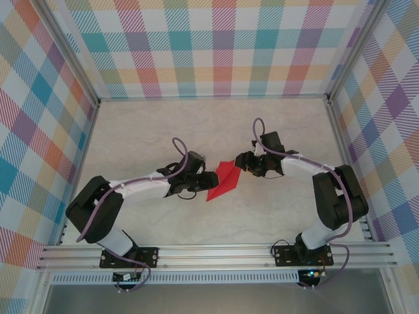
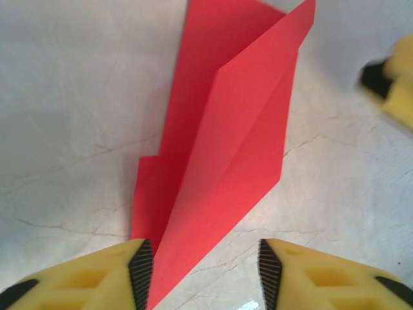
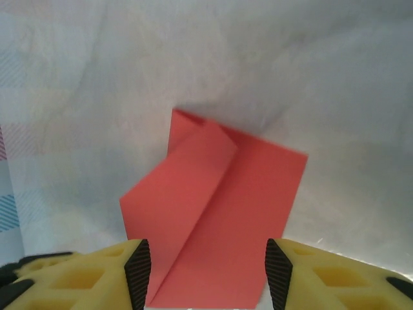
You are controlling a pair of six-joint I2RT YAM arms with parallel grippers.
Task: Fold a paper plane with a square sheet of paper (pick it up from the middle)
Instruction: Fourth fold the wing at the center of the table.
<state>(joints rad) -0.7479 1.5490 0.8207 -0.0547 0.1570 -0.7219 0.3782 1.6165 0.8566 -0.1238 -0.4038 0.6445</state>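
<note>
The red sheet of paper is folded into a pointed paper plane (image 1: pixel 224 181) with a centre ridge, lying mid-table between my two grippers. My left gripper (image 1: pixel 211 178) is at its left side and stands open. In the left wrist view the plane's (image 2: pixel 219 148) narrow tip lies between the apart jaws of the left gripper (image 2: pixel 205 271), close to the left finger (image 2: pixel 139 271). My right gripper (image 1: pixel 241 163) is at the plane's upper right, also open. In the right wrist view the plane's (image 3: pixel 213 213) wide end lies in the gap of the right gripper (image 3: pixel 208 271), touching neither pad.
The pale marble-look table (image 1: pixel 196 131) is walled by checked panels at the back (image 1: pixel 209 46) and both sides. An aluminium rail (image 1: pixel 216 255) carries the arm bases along the near edge. A yellow finger of the right gripper (image 2: pixel 397 77) shows beyond the plane.
</note>
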